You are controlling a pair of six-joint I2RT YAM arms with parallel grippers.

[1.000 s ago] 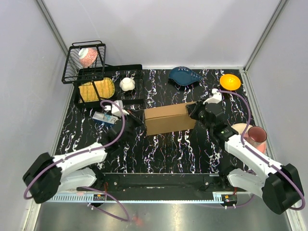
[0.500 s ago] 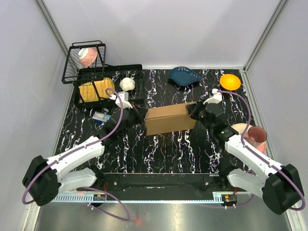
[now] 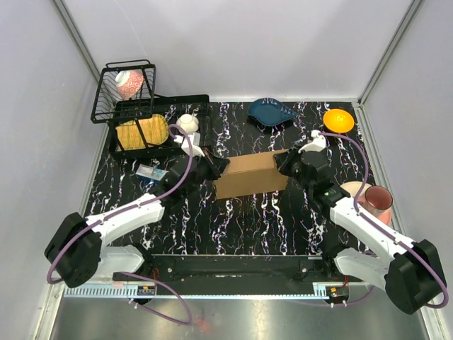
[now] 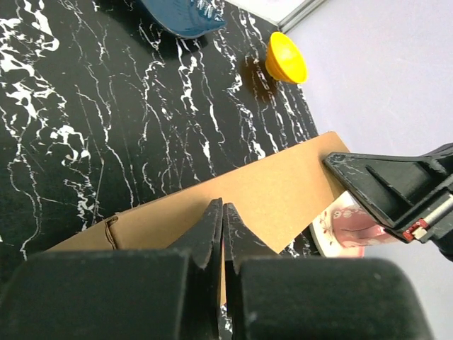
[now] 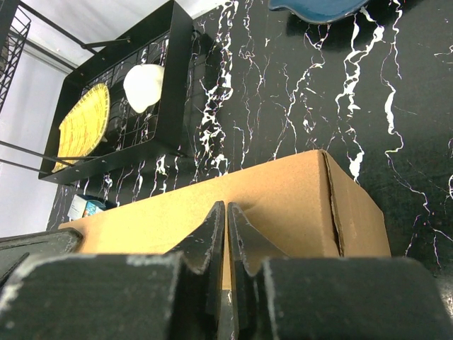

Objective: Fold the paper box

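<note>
while the paper box sits as a brown rectangular box mid-surface btw the two arms, the left fingers are pressed shut w/ tips at its left end. right fingers sit at its right end w/ only a thin slit btw them; can't tell if cardboard is pinched.

paper box: centre of frame
left gripper: at the box's left end
right gripper: at its right end
wire basket: upper left
bowl: upper right
</note>
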